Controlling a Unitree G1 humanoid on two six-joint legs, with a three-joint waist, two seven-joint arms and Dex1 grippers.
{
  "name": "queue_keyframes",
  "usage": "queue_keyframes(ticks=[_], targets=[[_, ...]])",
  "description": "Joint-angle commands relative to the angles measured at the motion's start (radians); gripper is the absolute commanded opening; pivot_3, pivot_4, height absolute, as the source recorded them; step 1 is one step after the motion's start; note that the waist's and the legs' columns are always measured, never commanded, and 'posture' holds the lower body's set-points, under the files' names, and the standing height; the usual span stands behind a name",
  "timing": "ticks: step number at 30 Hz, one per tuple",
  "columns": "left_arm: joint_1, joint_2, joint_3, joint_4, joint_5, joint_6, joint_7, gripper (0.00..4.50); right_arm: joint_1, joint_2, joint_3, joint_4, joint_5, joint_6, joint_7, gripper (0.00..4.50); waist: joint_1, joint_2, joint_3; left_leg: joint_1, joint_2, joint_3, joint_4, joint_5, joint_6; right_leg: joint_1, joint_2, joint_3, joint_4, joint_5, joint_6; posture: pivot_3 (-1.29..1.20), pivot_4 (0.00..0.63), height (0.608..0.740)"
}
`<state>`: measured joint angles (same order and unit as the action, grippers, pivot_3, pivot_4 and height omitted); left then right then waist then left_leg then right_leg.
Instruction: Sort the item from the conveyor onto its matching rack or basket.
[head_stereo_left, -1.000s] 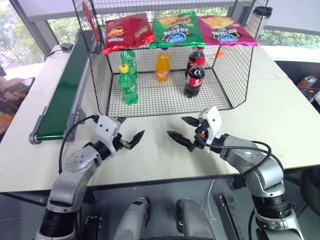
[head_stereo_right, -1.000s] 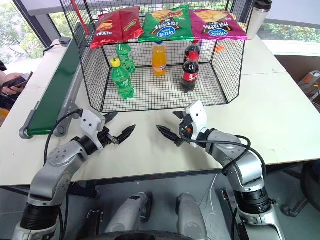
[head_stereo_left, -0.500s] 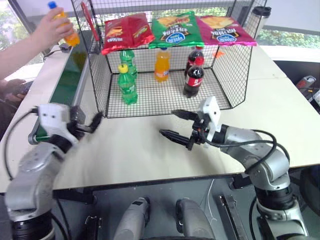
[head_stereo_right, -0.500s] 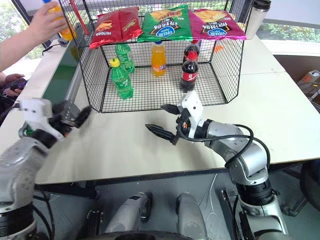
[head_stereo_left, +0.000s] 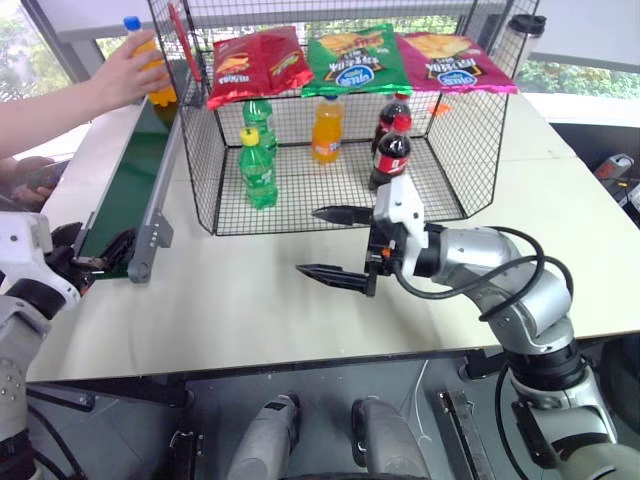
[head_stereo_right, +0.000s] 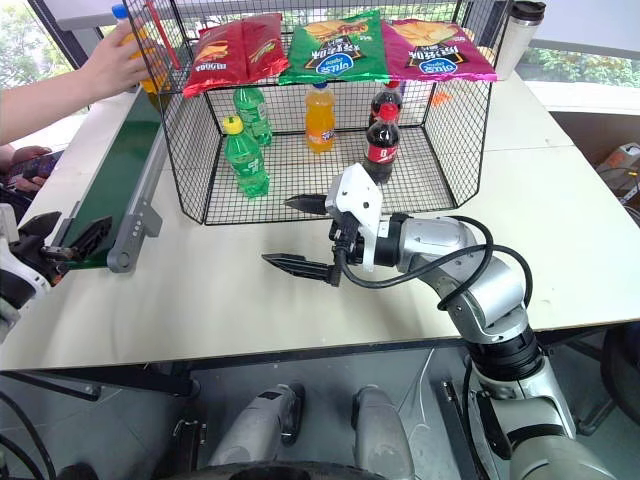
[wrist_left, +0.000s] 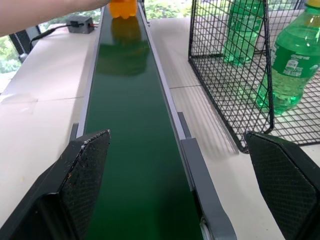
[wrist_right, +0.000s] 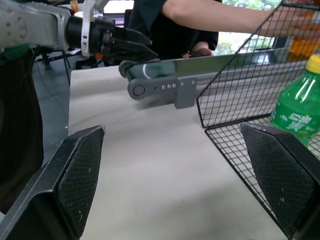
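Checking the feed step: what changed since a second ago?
A person's hand came in holding the orange soda bottle over the conveyor's far end. Left gripper swung out to the belt's near end; right gripper drifted left and up. Both stayed open and empty. Cage contents unchanged.

Three crisp bags (head_stereo_left: 357, 58) lie on one wire cage (head_stereo_left: 200, 150); inside stand two green bottles (head_stereo_left: 257, 168), one orange (head_stereo_left: 325, 130), two colas (head_stereo_left: 388, 152) (one half hidden). One blue-capped orange soda (head_stereo_left: 148, 62).
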<state>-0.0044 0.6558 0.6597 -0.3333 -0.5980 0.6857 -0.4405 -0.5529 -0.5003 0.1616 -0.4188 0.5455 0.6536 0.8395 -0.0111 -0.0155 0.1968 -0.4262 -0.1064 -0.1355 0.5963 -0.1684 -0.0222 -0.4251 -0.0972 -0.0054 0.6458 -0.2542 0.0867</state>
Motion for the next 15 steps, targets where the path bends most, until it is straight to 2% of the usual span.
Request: queue_keyframes(ticks=[1, 15], targets=[[0.015, 0.036, 0.019, 0.008, 0.009, -0.027, -0.029, 4.5, 0.001, -0.005, 0.007, 0.013, -0.021, -0.051, 0.028, 4.48, -0.002, 0.0, 0.0, 0.0, 0.0, 0.0, 0.0, 0.0, 0.0, 0.0, 0.0, 0.0, 0.0, 0.0, 0.0, 0.0, 0.15, 0.739], [0.014, 0.042, 0.038, 0.087, 0.045, -0.077, -0.01, 4.5, 0.04, 0.005, 0.011, 0.068, -0.063, -0.103, 0.044, 4.48, 0.0, 0.0, 0.0, 0.0, 0.0, 0.0, -0.001, 0.0, 0.0, -0.001, 0.0, 0.0, 0.0, 0.0, 0.0, 0.0, 0.15, 0.739]])
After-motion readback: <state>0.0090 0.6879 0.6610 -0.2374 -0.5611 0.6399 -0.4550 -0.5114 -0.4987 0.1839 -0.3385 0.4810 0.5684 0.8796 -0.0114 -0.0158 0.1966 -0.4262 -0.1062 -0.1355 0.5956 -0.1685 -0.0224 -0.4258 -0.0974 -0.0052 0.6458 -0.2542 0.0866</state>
